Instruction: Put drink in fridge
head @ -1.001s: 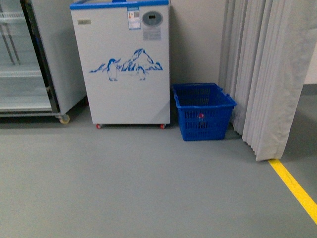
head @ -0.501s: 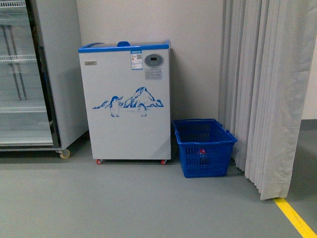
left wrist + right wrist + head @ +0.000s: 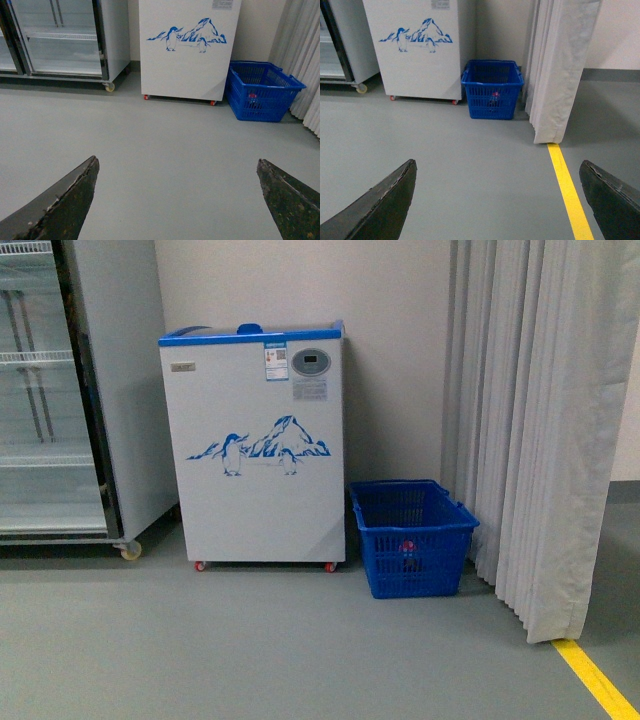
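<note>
A shop-like room — chest fridge [image 3: 252, 445], glass-door display cabinet [image 3: 50, 440], yellow floor line [image 3: 598, 680].

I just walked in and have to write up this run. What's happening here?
Nothing is being handled yet. The robot stands back on the grey floor, facing the white fridge, with the blue basket beside it. The drink sits inside the basket, visible through its mesh. The left claw and the right claw are both open and empty, well short of the basket. The pickup has not begun.
</note>
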Tool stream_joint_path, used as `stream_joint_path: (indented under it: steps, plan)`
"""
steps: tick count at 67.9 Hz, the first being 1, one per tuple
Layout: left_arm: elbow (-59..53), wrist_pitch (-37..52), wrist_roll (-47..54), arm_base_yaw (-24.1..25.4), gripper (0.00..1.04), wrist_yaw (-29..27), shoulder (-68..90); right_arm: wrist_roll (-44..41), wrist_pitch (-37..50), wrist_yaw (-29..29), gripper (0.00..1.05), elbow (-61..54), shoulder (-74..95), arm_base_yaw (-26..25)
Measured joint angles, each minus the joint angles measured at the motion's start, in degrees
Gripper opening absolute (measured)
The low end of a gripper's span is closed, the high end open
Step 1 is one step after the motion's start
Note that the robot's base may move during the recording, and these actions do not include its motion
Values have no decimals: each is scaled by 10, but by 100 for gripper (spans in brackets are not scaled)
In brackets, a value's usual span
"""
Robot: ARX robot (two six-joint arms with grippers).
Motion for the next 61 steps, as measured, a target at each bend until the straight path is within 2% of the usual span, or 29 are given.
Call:
stream_joint_path:
  steps: [61]
  plan:
    - [0,0,0,0,97,0,0,0,0,0,97,0,0,0]
